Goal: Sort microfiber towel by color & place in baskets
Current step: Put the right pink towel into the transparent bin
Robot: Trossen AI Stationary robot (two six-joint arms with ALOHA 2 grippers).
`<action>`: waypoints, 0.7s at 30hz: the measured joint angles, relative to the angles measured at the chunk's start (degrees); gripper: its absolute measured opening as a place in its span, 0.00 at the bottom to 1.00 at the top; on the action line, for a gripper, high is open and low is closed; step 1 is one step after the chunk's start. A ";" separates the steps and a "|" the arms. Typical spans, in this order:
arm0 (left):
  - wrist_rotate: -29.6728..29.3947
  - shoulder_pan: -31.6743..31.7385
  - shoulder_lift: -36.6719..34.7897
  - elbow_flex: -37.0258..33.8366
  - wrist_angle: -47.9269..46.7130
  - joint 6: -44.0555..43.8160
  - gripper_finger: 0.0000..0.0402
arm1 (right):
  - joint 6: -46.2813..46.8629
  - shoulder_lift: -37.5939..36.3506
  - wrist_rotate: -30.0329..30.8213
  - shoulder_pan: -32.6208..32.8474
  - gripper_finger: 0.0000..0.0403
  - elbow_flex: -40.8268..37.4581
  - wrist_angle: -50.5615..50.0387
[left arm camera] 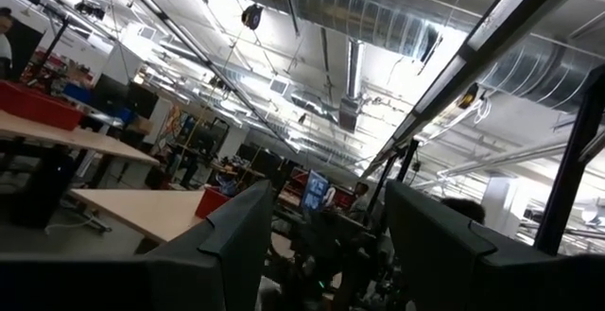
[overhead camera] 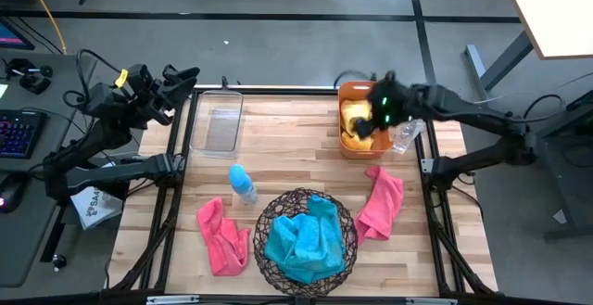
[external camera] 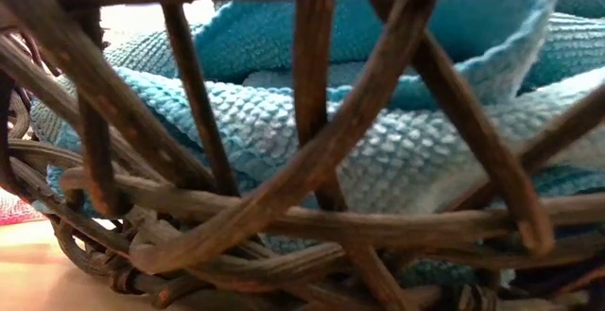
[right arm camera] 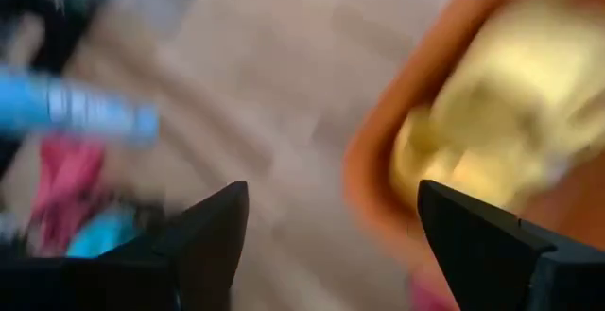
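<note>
The right gripper (overhead camera: 378, 127) hangs over the orange bin (overhead camera: 346, 90) at the far right, fingers spread apart and empty above the yellow towel (overhead camera: 353, 116) lying inside; the yellow step looks finished. Teal towels (overhead camera: 304, 238) fill the wire basket (overhead camera: 266, 222) near the front. Next, I judge, a reach for the pink towel (overhead camera: 381, 203) just right of it, or the other pink towel (overhead camera: 222, 235) on its left, bound for the clear tub (overhead camera: 217, 125) far left, beside which the left gripper (overhead camera: 182, 81) waits, fingers apart.

Table (overhead camera: 296, 147): light wood planks, matt, visible grain. Round basket (external camera: 321, 169): dark-brown woven rods, smooth with slight sheen. Teal towels (external camera: 397, 150): soft cloth, knobbly waffle weave. Pink towels (overhead camera: 382, 203): matt cloth. Orange bin (overhead camera: 347, 92): smooth plastic. Clear tub (overhead camera: 218, 124): transparent, glossy plastic. Blue bottle (overhead camera: 243, 183): plastic.
</note>
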 joint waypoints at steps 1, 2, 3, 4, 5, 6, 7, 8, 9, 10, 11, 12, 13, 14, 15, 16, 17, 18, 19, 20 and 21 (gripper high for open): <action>0.00 0.02 0.24 0.00 0.02 0.00 0.48 | 2.25 0.00 -0.95 2.27 0.76 -1.28 -0.77; 0.00 0.01 0.45 0.00 0.00 -0.02 0.48 | 4.96 0.00 -1.81 4.68 0.76 -2.66 -1.79; 0.00 0.02 0.68 0.00 -0.08 -0.20 0.48 | 7.98 0.02 -2.23 7.34 0.76 -4.00 -2.90; 0.00 0.02 0.83 0.00 -0.36 -0.20 0.48 | 11.37 0.02 -2.74 10.27 0.76 -5.47 -3.70; 0.02 0.02 0.96 0.00 -0.73 -0.16 0.48 | 15.02 0.00 -3.08 13.29 0.76 -6.90 -4.08; 0.02 0.00 1.12 0.00 -1.01 -0.13 0.48 | 18.82 0.00 -3.09 16.19 0.76 -8.40 -4.29; 0.06 0.00 1.28 0.00 -1.14 -0.13 0.48 | 22.73 0.02 -3.07 19.21 0.76 -9.91 -4.51; 0.07 0.01 1.44 0.00 -1.19 -0.11 0.48 | 27.10 0.02 -2.94 21.90 0.76 -11.46 -4.73; 0.07 0.00 1.49 0.00 -1.24 0.00 0.48 | 31.76 0.02 -2.61 24.44 0.76 -13.08 -4.82; 0.07 0.02 1.51 -0.02 -1.27 0.33 0.48 | 36.38 0.02 -2.04 26.71 0.76 -14.74 -4.99; 0.04 0.02 1.63 0.00 -1.27 0.89 0.48 | 40.85 0.02 -1.28 28.75 0.76 -16.68 -5.46; 0.02 0.01 1.84 -0.01 -1.28 1.54 0.48 | 45.15 0.02 -0.61 30.55 0.76 -18.61 -6.08; 0.00 0.00 1.94 -0.02 -1.25 1.98 0.48 | 48.90 0.02 -0.14 32.05 0.76 -20.65 -6.48; -0.02 0.00 2.05 -0.01 -1.23 2.34 0.48 | 51.99 0.02 -0.13 33.20 0.76 -22.65 -6.78; -0.03 0.00 2.19 -0.02 -1.20 2.51 0.48 | 54.49 0.02 -0.43 34.05 0.76 -24.61 -7.02; -0.04 0.00 2.38 -0.02 -1.20 2.84 0.48 | 56.25 0.04 -1.01 34.63 0.76 -26.27 -7.42; -0.04 0.02 2.58 -0.02 -1.20 2.89 0.48 | 57.23 0.04 -1.54 35.03 0.76 -27.70 -7.69; -0.04 0.00 2.66 -0.02 -1.20 2.91 0.48 | 57.90 0.04 -2.00 35.26 0.76 -28.86 -7.57; -0.04 0.00 2.74 -0.02 -1.20 2.91 0.48 | 58.24 0.04 -1.99 35.33 0.76 -29.91 -7.35; -0.04 0.01 2.87 -0.02 -1.23 2.93 0.48 | 58.39 0.04 -1.98 35.33 0.76 -30.90 -6.96; -0.04 0.01 2.99 -0.02 -1.23 2.92 0.48 | 58.69 0.04 -1.98 35.33 0.76 -31.86 -6.27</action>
